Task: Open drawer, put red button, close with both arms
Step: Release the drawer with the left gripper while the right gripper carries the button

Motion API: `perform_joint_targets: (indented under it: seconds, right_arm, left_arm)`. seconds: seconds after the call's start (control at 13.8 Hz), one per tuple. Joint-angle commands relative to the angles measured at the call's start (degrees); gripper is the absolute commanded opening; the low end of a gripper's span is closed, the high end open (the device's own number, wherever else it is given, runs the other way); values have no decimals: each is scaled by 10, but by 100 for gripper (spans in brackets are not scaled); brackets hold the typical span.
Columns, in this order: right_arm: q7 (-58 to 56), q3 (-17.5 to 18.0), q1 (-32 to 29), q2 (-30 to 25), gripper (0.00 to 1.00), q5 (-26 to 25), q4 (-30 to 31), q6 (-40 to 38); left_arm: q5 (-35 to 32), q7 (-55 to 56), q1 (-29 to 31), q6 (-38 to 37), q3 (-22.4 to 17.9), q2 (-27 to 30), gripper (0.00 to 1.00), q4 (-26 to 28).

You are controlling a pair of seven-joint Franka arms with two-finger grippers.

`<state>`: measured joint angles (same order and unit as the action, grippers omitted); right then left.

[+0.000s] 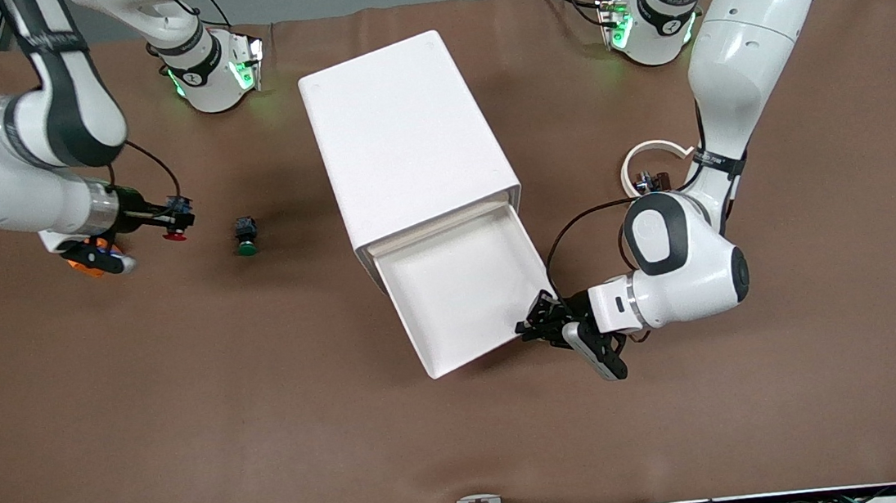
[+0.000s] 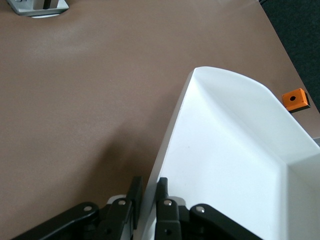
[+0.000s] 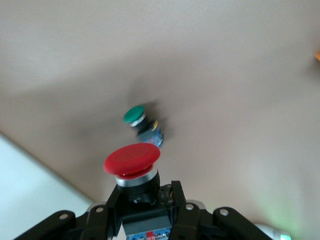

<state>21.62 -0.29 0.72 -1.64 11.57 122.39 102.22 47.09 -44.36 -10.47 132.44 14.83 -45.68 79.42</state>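
The white cabinet point(image 1: 404, 141) lies mid-table with its drawer point(image 1: 460, 291) pulled out toward the front camera, and the tray looks empty. My left gripper point(image 1: 528, 328) is shut on the drawer's front corner wall. In the left wrist view the gripper point(image 2: 148, 189) has one finger on each side of the drawer's rim point(image 2: 175, 130). My right gripper point(image 1: 181, 225) is shut on the red button point(image 1: 174, 236) and holds it over the table beside the green button. In the right wrist view the gripper point(image 3: 145, 192) holds the black body, and the red cap point(image 3: 132, 160) sticks out past the fingers.
The green button point(image 1: 247, 239) lies on the table between my right gripper and the cabinet, and also shows in the right wrist view point(image 3: 135, 115). An orange block point(image 1: 81, 266) sits under the right wrist. A white ring point(image 1: 653, 156) lies by the left arm.
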Motion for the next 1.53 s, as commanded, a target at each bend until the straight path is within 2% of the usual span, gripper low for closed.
perform_joint_targets:
  seconds: [0.0, 0.15, 0.36, 0.58, 0.8, 0.94, 1.24, 1.45]
  right_arm:
    - [137, 2, 31, 31, 0, 12, -172, -154]
    - [222, 2, 62, 57, 0, 29, -272, -226]
    - [369, 2, 74, 112, 0, 101, -402, -286]
    - [494, 2, 119, 178, 0, 110, -526, -316]
    - [615, 3, 161, 242, 0, 132, -621, -304]
    - [697, 4, 187, 287, 0, 138, -668, -267]
    - [813, -6, 255, 327, 0, 130, -697, -162]
    - [923, -8, 313, 390, 0, 67, -753, -115]
  left_arm:
    - [-9, 29, -23, 92, -17, -14, 53, -3]
    - [-9, 82, -24, 92, -12, -11, 100, -8]
    - [-10, 132, -23, 89, -7, 1, 100, -18]
    - [-17, 146, -9, 78, -8, 34, 100, -17]
    - [-20, 178, 19, -14, -23, 81, 100, -15]
    - [-35, 188, 48, -72, -23, 108, 100, -11]
    - [-185, 299, 101, -177, -22, 172, 100, -6]
    - [-282, 370, 137, -261, -22, 236, 100, 3]
